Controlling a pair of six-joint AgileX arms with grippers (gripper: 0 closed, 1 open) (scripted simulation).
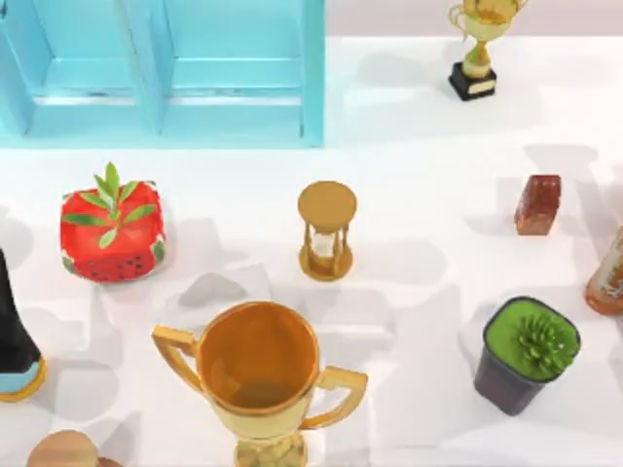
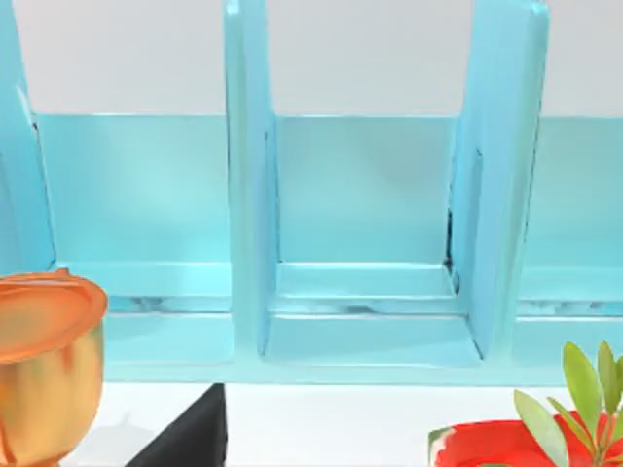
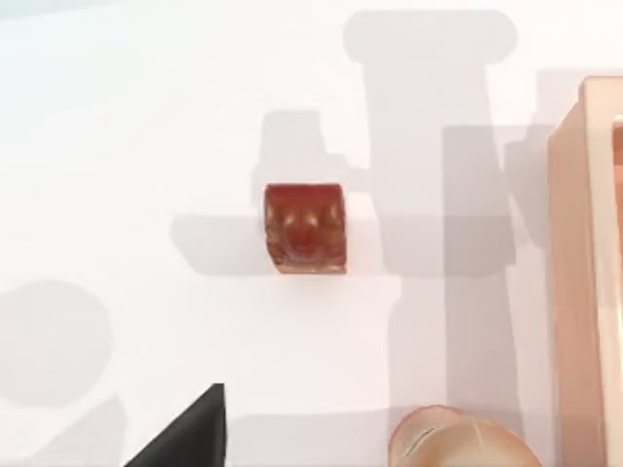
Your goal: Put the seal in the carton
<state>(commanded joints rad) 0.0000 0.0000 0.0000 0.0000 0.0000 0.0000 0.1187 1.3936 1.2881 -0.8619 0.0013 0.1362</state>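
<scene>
Top view shows the seal upright on the white table near its right edge; the carton is the peach open box just to the seal's right. An hourglass, a large gold trophy and a watermelon-patterned red pot stand to the seal's left, out of the way of the carry. An orange-brown bottle near the seal could snag a careless approach.

Left wrist view faces the blue rack's open compartments, with the trophy's cup close by; that arm seems idle.

Right wrist view looks down on the seal, untouched. A dark tip is probably one finger, but I cannot tell how far either gripper's fingers are spread; nothing is held.
</scene>
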